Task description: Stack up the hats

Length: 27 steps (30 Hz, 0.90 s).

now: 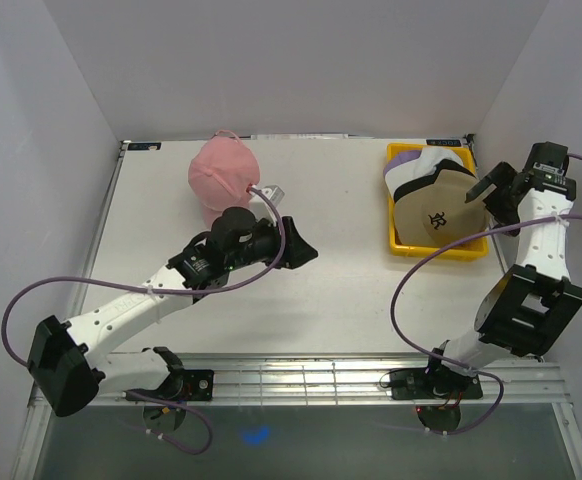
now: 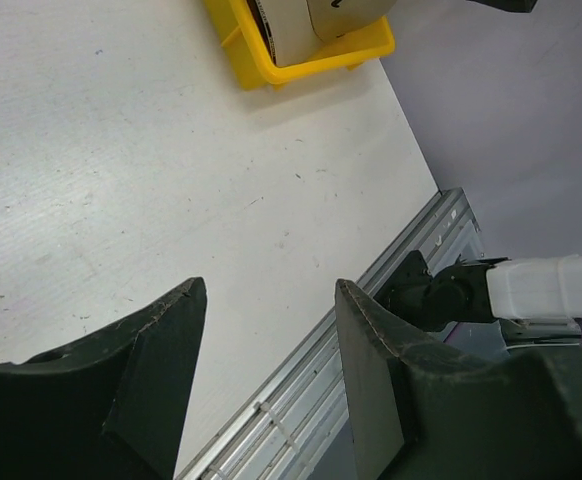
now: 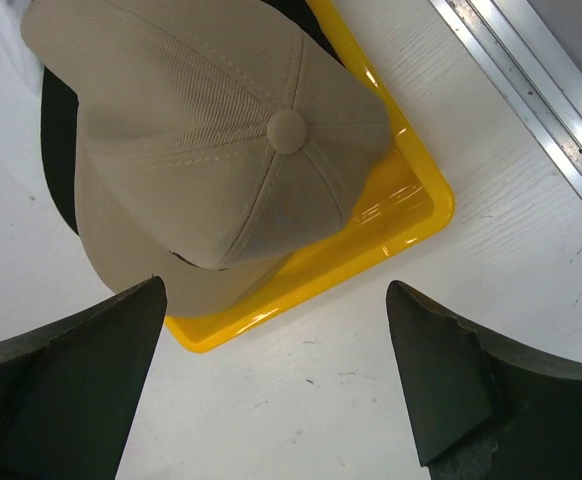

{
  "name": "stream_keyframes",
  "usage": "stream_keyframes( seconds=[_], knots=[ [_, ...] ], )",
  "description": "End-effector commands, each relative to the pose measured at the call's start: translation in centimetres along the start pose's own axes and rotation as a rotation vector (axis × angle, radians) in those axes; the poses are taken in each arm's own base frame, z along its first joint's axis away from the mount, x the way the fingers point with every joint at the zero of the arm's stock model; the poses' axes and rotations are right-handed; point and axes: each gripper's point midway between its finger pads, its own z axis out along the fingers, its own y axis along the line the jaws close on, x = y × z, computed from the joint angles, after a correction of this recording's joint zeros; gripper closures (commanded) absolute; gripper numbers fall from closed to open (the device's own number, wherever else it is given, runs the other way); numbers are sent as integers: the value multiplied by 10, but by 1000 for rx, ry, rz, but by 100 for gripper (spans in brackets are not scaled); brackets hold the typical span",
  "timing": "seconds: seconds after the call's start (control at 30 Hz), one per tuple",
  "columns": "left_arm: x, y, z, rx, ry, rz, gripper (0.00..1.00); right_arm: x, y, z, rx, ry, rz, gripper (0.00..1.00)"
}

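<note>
A pink hat (image 1: 223, 172) lies alone at the back left of the table. The other hats are piled in the yellow tray (image 1: 436, 251) at the right: a tan hat (image 1: 441, 205) with a dark logo on top, black (image 1: 407, 190), white (image 1: 429, 165) and purple (image 1: 401, 153) edges showing beneath it. My left gripper (image 1: 306, 252) hangs open over the table's middle, right of the pink hat, holding nothing (image 2: 269, 290). My right gripper (image 1: 479, 193) stands wide open just beside the tray's right rim. In the right wrist view the tan hat (image 3: 221, 140) lies beyond that gripper (image 3: 276, 290).
White walls close in the table on three sides. A metal rail (image 1: 301, 375) runs along the near edge by the arm bases. The yellow tray (image 2: 311, 60) shows far off in the left wrist view.
</note>
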Motion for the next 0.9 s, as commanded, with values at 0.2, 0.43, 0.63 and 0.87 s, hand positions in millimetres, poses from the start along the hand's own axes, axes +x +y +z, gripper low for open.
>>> stream_keyframes(
  seconds=[0.2, 0.43, 0.63, 0.87],
  knots=[
    [2, -5, -30, 16, -1, 53, 35, -35, 14, 23, -54, -77, -7, 0],
    [12, 6, -30, -17, 18, 62, 35, -35, 20, 33, -89, -74, 11, 23],
    [14, 10, -25, -27, 27, 64, 34, -33, 14, 32, -66, -82, -6, 65],
    [17, 14, -21, -37, 39, 64, 34, -32, 16, 27, -83, -79, -21, 87]
  ],
)
